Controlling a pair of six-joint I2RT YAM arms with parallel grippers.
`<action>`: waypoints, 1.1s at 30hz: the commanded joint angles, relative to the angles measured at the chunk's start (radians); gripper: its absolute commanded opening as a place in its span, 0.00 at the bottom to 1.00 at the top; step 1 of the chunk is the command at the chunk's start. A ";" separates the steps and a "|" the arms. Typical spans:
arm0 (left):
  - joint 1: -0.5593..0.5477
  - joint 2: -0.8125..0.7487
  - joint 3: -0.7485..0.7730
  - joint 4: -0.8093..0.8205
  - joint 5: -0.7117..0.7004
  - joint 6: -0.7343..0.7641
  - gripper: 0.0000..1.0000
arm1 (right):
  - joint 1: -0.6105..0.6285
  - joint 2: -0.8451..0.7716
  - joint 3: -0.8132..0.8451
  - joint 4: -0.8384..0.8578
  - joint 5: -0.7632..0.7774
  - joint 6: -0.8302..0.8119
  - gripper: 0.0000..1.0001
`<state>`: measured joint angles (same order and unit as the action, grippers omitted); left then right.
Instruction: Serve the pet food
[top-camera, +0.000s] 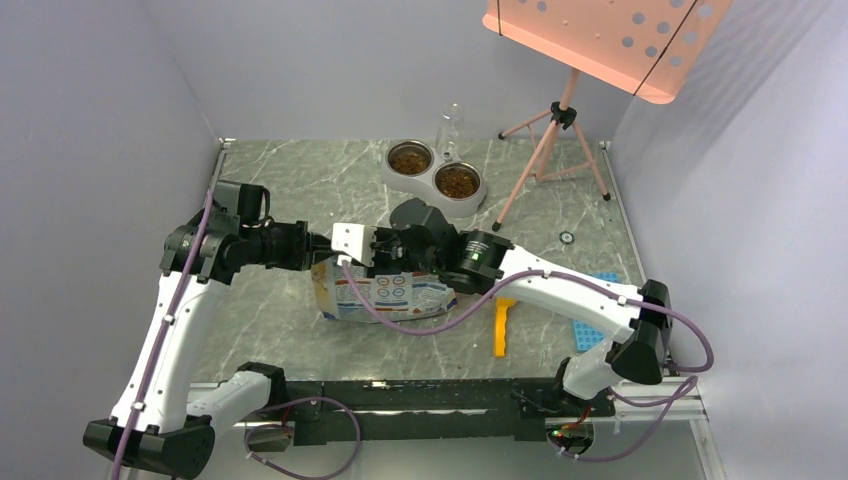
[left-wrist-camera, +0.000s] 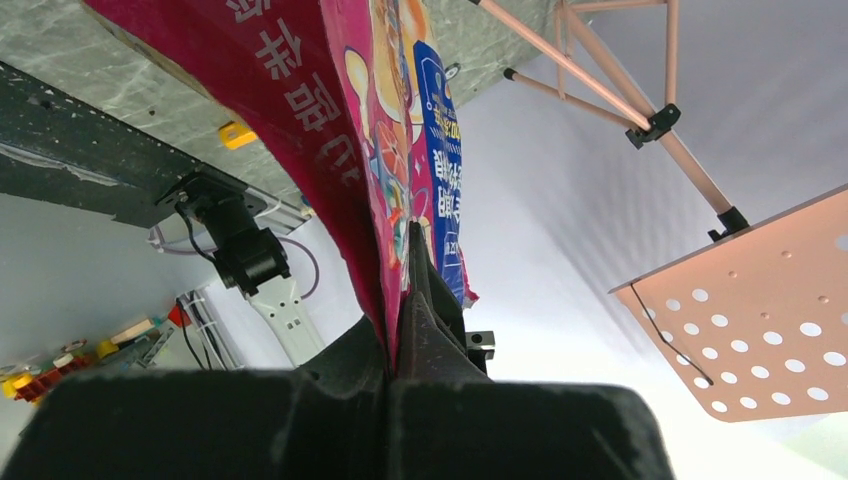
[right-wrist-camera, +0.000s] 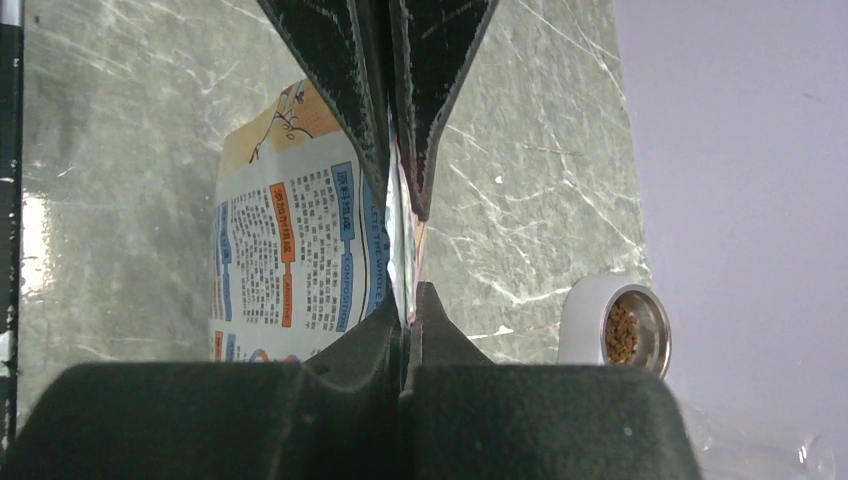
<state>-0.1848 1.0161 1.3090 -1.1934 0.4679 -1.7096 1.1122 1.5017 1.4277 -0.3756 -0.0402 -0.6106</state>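
Brown kibble, the pet food (top-camera: 410, 158), fills both cups of a grey double bowl (top-camera: 433, 192) at the back of the table; one cup of it shows in the right wrist view (right-wrist-camera: 621, 333). The printed food bag (top-camera: 380, 295) stands mid-table between my arms. My left gripper (top-camera: 337, 246) is shut on the bag's top edge; its pink-and-blue face (left-wrist-camera: 400, 150) runs between the fingers. My right gripper (top-camera: 396, 250) is shut on the same top edge from the other side, over the white text face (right-wrist-camera: 290, 240). The left gripper's fingers (right-wrist-camera: 330, 70) face mine.
A yellow scoop (top-camera: 502, 325) lies right of the bag, a blue tray (top-camera: 597, 325) beyond it. A pink tripod (top-camera: 556, 135) with a perforated pink board (top-camera: 610, 40) stands at the back right. A clear bottle (top-camera: 449, 130) stands behind the bowl.
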 joint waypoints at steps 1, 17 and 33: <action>0.077 -0.054 0.035 -0.050 -0.213 0.015 0.00 | -0.154 -0.188 -0.041 -0.327 0.260 -0.048 0.00; 0.077 -0.036 0.043 -0.046 -0.210 0.024 0.00 | -0.236 -0.318 -0.094 -0.377 0.240 -0.080 0.00; 0.078 -0.030 0.056 -0.054 -0.224 0.028 0.00 | -0.312 -0.391 -0.160 -0.386 0.221 -0.069 0.00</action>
<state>-0.1825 1.0180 1.3090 -1.1755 0.4896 -1.7103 0.9218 1.2312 1.2930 -0.5400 -0.1555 -0.6510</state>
